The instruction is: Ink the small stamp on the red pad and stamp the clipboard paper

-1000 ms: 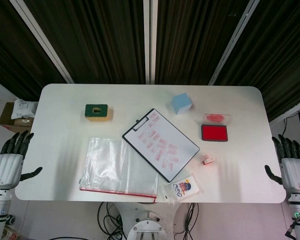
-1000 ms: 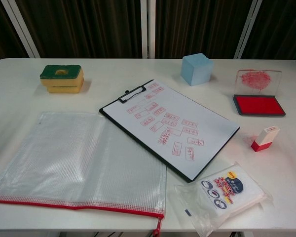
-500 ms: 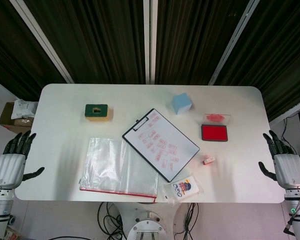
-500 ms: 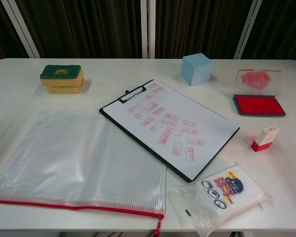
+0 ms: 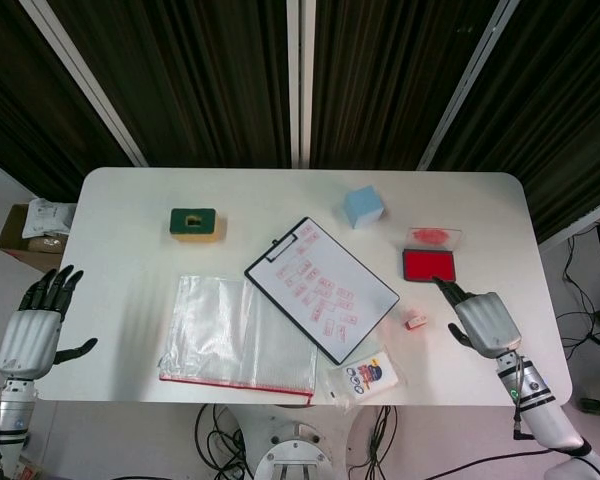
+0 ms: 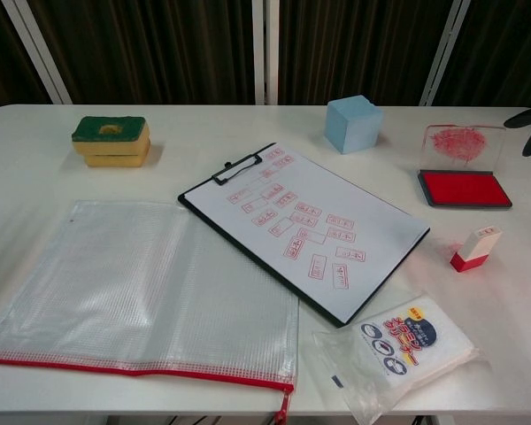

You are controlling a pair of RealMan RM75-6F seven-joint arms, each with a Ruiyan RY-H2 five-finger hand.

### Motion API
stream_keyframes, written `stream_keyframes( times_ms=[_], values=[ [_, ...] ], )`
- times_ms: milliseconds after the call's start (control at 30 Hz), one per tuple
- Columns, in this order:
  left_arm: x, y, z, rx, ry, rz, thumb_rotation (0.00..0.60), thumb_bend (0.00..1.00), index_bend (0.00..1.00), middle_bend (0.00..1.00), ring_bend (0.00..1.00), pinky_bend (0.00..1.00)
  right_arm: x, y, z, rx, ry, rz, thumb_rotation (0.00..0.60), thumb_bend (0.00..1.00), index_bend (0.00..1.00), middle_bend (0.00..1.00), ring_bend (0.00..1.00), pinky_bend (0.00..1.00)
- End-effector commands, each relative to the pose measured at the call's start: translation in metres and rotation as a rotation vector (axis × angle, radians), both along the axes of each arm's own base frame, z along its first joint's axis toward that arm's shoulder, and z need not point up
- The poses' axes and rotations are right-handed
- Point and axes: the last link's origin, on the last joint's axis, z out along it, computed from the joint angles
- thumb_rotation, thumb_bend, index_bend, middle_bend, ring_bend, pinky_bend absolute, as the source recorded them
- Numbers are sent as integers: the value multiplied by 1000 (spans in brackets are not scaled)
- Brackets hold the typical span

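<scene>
White desk (image 5: 130, 250), dark curtain behind; both hands empty, fingers spread.
Right hand (image 5: 485, 322) over desk just right of small stamp (image 5: 415, 321), fingers (image 5: 448, 291) reaching toward red pad (image 5: 428, 265), lid open. Stamp lies in front of pad, right of clipboard (image 5: 321, 289), apart from both. Left hand (image 5: 35, 325) off desk's left edge. Clipboard paper carries red stamp marks.
</scene>
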Motion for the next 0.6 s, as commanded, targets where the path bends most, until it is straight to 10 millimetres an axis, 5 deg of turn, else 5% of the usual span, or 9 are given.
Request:
stream_keyframes(
  times_ms=[33, 600],
  values=[
    [0, -1, 0, -4, 0, 4, 562, 92, 66, 44, 30, 147, 9, -1, -15, 36, 6, 13, 600, 225, 107, 274, 663, 908],
    [-2, -1, -5, -24, -7, 8, 565, 92, 66, 44, 30, 147, 5, -9, -53, 82, 76, -16, 600, 232, 172, 273, 673, 925]
  ],
)
